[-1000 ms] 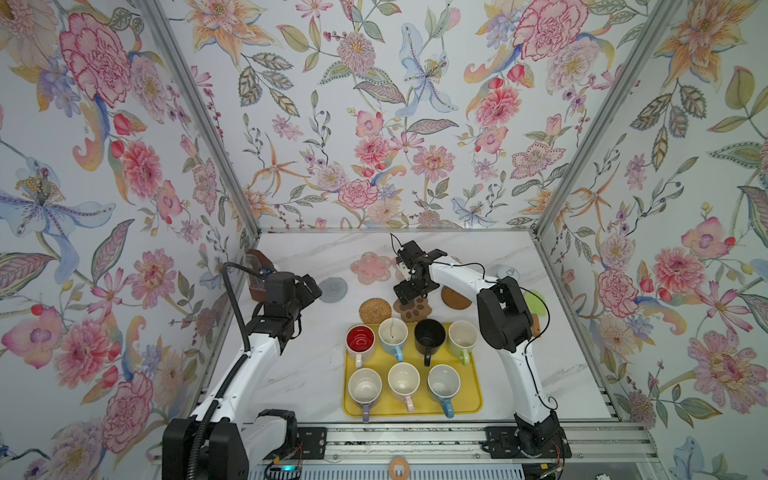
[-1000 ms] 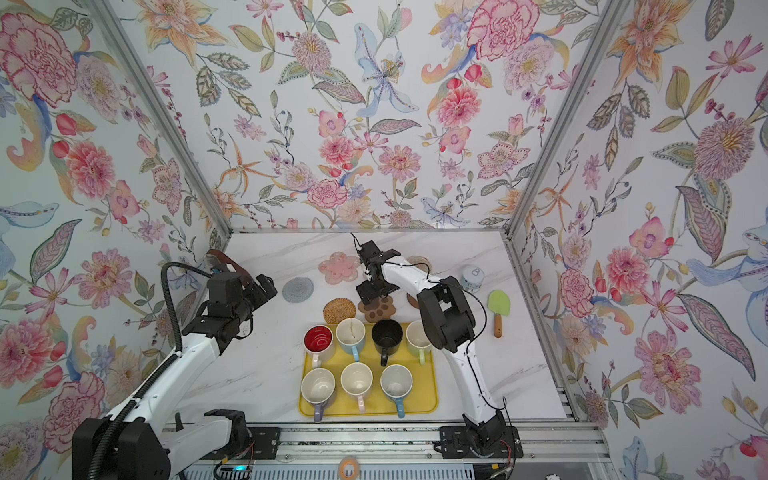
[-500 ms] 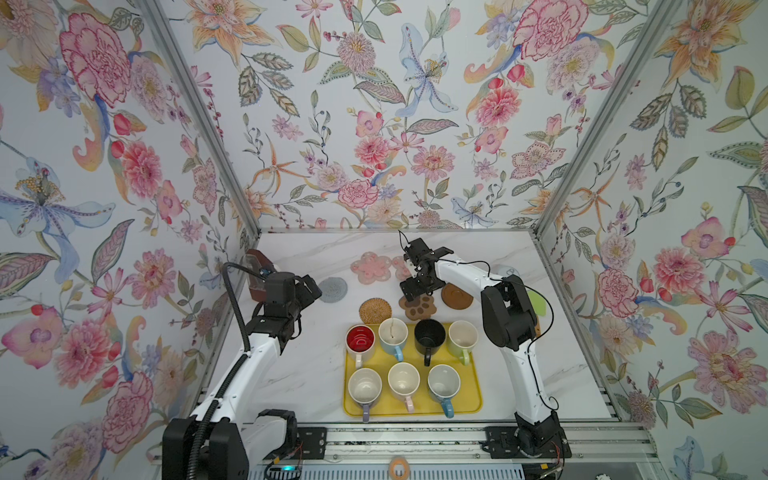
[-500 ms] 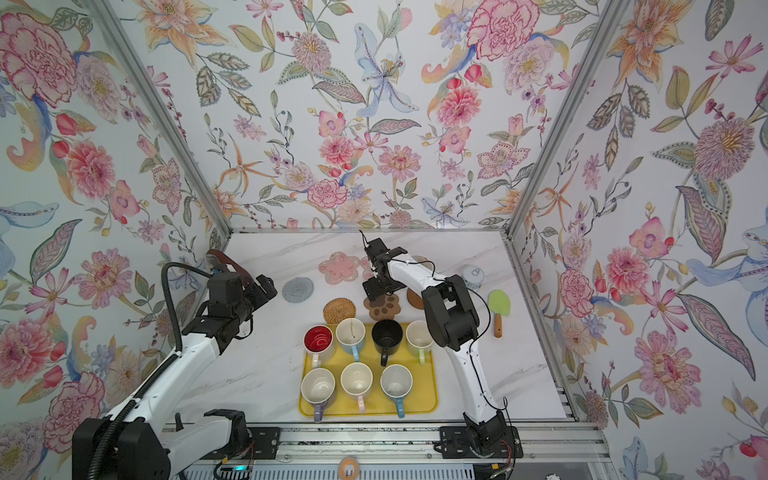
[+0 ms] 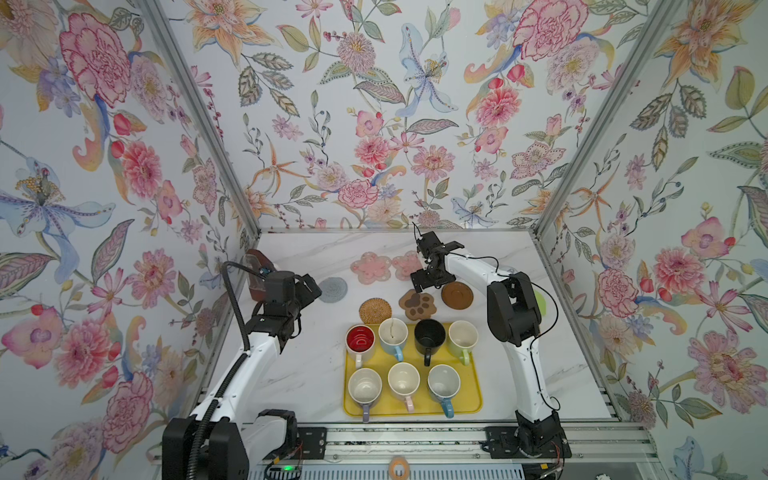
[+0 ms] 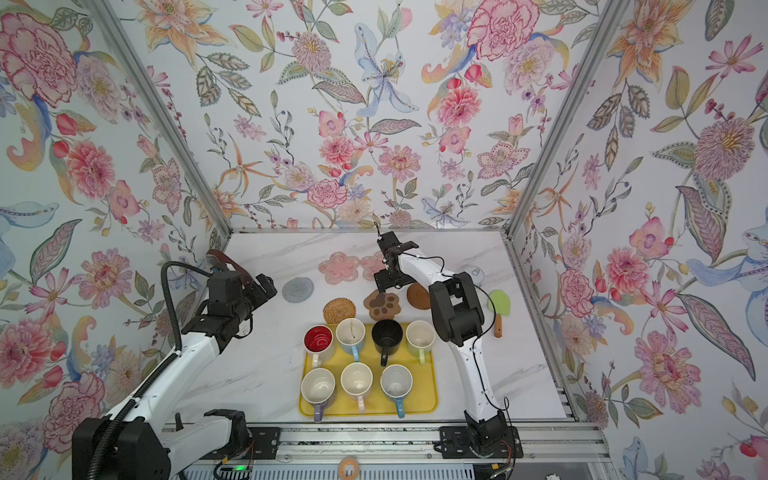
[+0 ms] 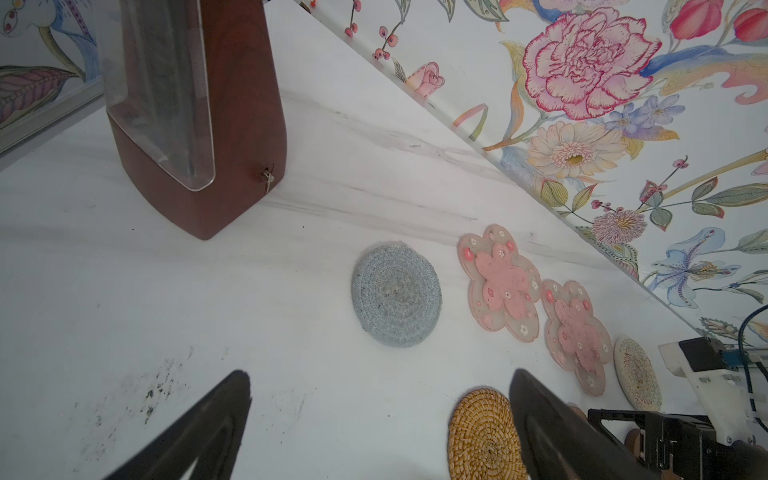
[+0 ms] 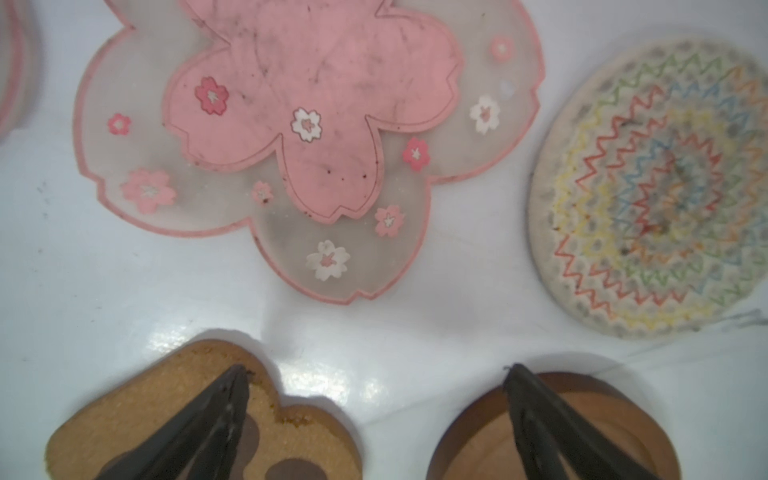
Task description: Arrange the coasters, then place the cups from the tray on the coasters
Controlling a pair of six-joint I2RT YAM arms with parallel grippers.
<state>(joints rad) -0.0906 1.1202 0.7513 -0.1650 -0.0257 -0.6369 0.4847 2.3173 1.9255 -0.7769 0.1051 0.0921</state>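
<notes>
Presently R gripper (image 8: 374, 370) spread wide, empty, over paw coaster (image 8: 299, 440) & wooden coaster (image 8: 478, 436); L gripper (image 7: 379, 374) likewise released.

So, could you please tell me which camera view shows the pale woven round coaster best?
The right wrist view: the pale woven coaster lies close up there, its zigzag stitching sharp. The left wrist view shows it small and oblique; in both top views the right arm hides it.

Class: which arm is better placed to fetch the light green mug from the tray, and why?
Right, probably: the right fingers, open, hover over the paw and wooden coasters beyond the tray's far edge; the left fingers sit far left.
</notes>
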